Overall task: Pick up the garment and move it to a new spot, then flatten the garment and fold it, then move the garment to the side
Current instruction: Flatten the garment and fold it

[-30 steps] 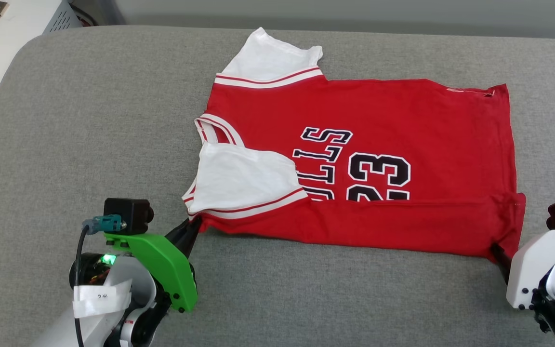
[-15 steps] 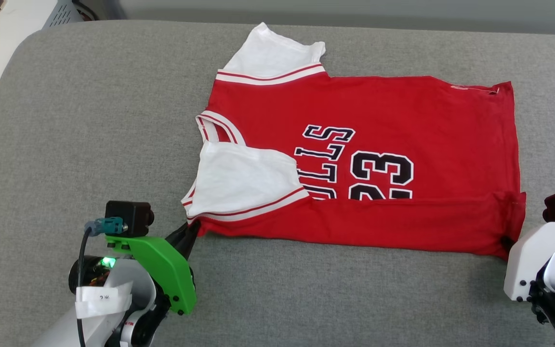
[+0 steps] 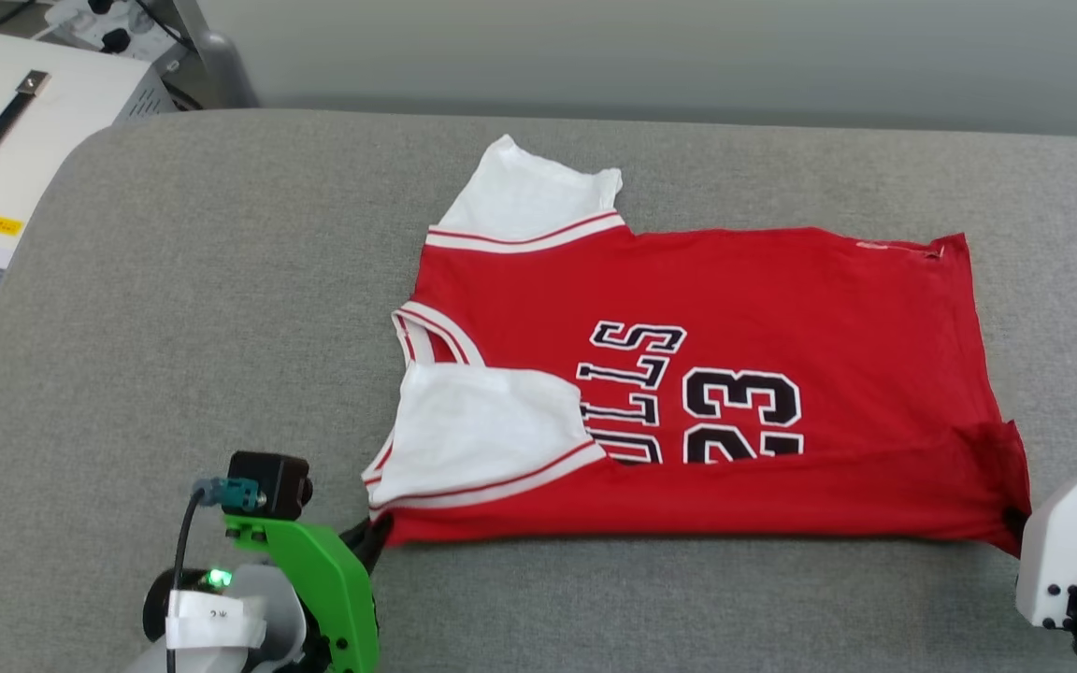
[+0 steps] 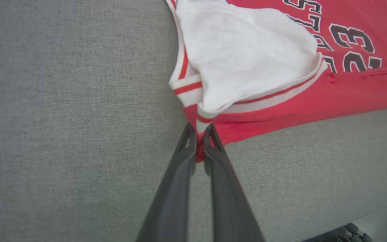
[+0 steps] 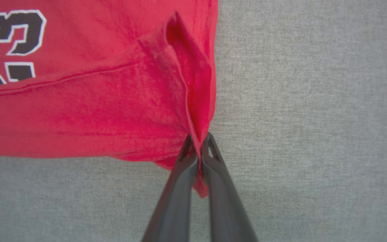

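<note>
Two corners of the garment point(image 3: 735, 280) are pinched tight — left gripper point(image 4: 198, 132) at its eight o'clock, right gripper point(image 5: 197, 143) at its four o'clock.

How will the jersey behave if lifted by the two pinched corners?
Likely floppy: the garment puckers where the right fingers pinch it. Its middle would probably sag between those and the left fingers. The folded-over white sleeve may flop open.
</note>
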`<state>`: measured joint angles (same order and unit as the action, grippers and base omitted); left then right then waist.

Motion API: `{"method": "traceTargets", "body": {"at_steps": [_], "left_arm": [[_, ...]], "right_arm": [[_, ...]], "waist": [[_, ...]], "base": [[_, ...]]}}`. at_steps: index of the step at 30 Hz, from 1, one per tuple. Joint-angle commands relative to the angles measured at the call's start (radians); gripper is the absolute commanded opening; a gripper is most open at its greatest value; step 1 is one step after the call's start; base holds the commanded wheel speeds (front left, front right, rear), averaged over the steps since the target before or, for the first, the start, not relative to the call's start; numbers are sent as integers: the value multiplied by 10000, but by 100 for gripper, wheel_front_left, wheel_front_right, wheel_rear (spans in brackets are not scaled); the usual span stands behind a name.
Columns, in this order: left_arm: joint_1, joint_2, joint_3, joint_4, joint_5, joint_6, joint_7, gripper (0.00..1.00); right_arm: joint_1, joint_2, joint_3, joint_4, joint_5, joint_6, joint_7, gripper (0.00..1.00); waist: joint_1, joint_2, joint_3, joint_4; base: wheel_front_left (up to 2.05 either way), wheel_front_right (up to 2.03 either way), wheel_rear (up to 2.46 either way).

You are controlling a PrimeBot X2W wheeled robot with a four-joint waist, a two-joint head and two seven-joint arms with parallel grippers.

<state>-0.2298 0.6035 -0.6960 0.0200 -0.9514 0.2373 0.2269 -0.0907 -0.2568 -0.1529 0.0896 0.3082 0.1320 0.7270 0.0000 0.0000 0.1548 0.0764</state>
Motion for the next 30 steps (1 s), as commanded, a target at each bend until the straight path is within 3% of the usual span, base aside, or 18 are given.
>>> {"method": "traceTargets", "body": {"at_steps": [1, 14, 24, 25, 26, 30], "left_arm": [[282, 117, -45, 41, -190, -10, 128, 0], [1287, 451, -433, -264, -693, 187, 906, 0], [1099, 258, -639, 192, -658, 58, 1058, 0], [998, 205, -681, 374, -543, 31, 982, 88], [908, 126, -691, 502, -440, 40, 858, 100], [725, 27, -474, 506, -207, 18, 202, 100]], "right_arm": [[286, -141, -16, -155, 132, -13, 112, 0], [2281, -376, -360, -1876, 861, -13, 1979, 0], [2303, -47, -224, -1781, 745, -13, 1904, 0], [2210, -55, -135, -1663, 716, -13, 1768, 17], [2132, -72, -79, -1576, 725, -13, 1616, 100], [2027, -135, -85, -1723, 815, -13, 1145, 100]], "waist": [[0, 0, -390, -53], [0, 0, -871, -175], [0, 0, -516, -295], [0, 0, -506, -288], [0, 0, -568, -269], [0, 0, -764, -237]], "base": [[0, 0, 0], [0, 0, 0], [0, 0, 0], [0, 0, 0], [0, 0, 0], [0, 0, 0]]}}
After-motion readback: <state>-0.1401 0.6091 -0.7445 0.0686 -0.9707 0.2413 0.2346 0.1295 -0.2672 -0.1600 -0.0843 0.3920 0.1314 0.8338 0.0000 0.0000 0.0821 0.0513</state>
